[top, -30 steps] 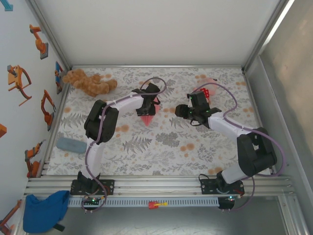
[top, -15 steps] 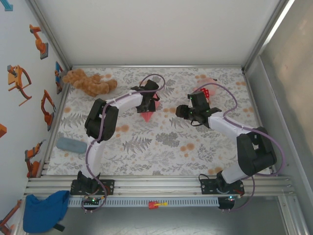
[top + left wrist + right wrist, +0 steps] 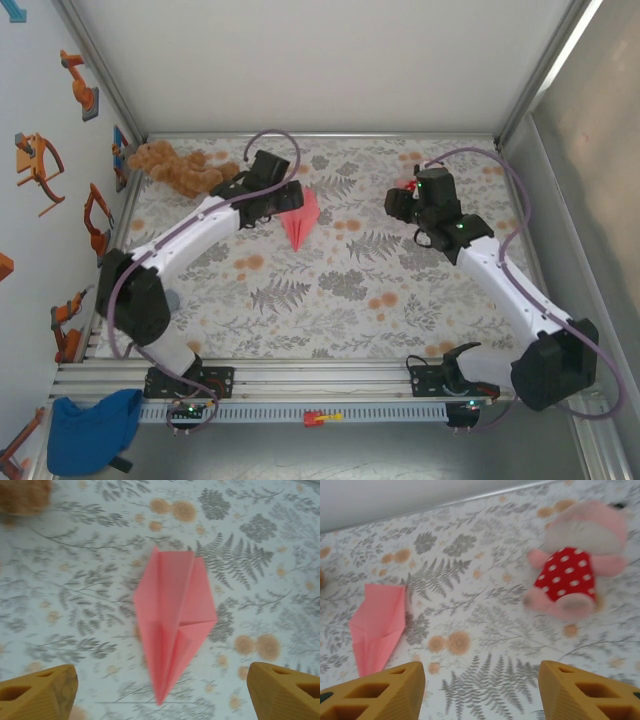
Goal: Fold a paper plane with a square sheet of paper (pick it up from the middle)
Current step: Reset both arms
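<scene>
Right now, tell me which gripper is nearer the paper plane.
Left. The left gripper hangs just left of the paper plane; the right gripper is well off to its right, by the plush toy.

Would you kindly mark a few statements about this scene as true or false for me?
1. The paper plane lies on the table, with no gripper holding it. True.
2. The left gripper is shut on the paper plane. False: it is open, clear of the plane.
3. The pink plush toy has a red white-dotted patch. True.
4. The brown teddy lies beside the right arm's base. False: it lies in the table's far left corner.
</scene>
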`<state>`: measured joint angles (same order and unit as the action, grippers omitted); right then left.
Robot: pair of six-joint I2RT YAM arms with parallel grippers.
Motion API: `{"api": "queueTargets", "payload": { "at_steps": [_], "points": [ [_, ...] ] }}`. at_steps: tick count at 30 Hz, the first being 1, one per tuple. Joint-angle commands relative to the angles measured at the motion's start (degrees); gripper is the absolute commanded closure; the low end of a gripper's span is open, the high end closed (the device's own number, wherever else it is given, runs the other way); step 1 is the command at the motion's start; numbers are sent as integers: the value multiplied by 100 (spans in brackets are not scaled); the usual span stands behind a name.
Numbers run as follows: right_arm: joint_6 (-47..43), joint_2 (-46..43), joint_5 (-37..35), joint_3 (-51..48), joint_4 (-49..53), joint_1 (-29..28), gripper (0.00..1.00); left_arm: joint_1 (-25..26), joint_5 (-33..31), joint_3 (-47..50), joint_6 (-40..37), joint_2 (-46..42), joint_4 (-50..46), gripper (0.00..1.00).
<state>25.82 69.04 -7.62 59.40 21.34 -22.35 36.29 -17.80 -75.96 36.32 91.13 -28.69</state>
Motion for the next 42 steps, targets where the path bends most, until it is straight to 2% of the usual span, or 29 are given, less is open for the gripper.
{"api": "queueTargets", "payload": {
  "at_steps": [1,2,5,9,11,14,18,22,27,34,36,38,40,42],
  "points": [
    [-524,-421,-1235,-7,371,71,27,-177,-757,882,-113,-775,209,3],
    [-630,-559,-1473,-85,346,84,20,-235,-914,1172,-158,-1058,279,1],
    [-791,-874,-2182,-344,211,144,1,-484,-1206,1949,-320,-1885,445,4],
    [-787,-1091,-3361,-731,-140,237,1,-858,-1705,3034,-609,-2864,992,4],
    [-815,-1136,-3842,-1098,-575,343,1,-1132,-1739,3604,-834,-3329,1386,4],
    [-824,-1187,-3918,-1880,-1485,603,1,-1640,-1457,4151,-1019,-3902,1618,4],
    [-682,-1147,-3624,-2732,-2470,958,1,-2209,-1223,4733,-1211,-4325,2055,4],
    [-1097,-804,-3785,-3564,-3873,1129,1,-2524,-1128,5356,-1837,-4441,3149,4],
    [-1581,44,-3487,-3906,-5187,1301,1,-2755,-804,5900,-2907,-4022,4879,4],
    [-2150,915,-2483,-3855,-6459,1539,1,-3074,143,6042,-3331,-2309,6832,4],
    [-2242,1087,-2097,-3879,-6774,1620,1,-3099,388,5880,-3358,-2047,6899,4],
    [-2268,1345,-1755,-3894,-7024,1725,1,-3190,731,5891,-3324,-1689,7474,4],
    [-2266,1584,-1506,-3862,-7202,1816,1,-3219,953,5672,-3483,-1453,7306,4],
    [-2193,1529,-1111,-3892,-7118,1952,1,-3322,1153,5606,-3501,-1078,7599,4]
  ]
}}
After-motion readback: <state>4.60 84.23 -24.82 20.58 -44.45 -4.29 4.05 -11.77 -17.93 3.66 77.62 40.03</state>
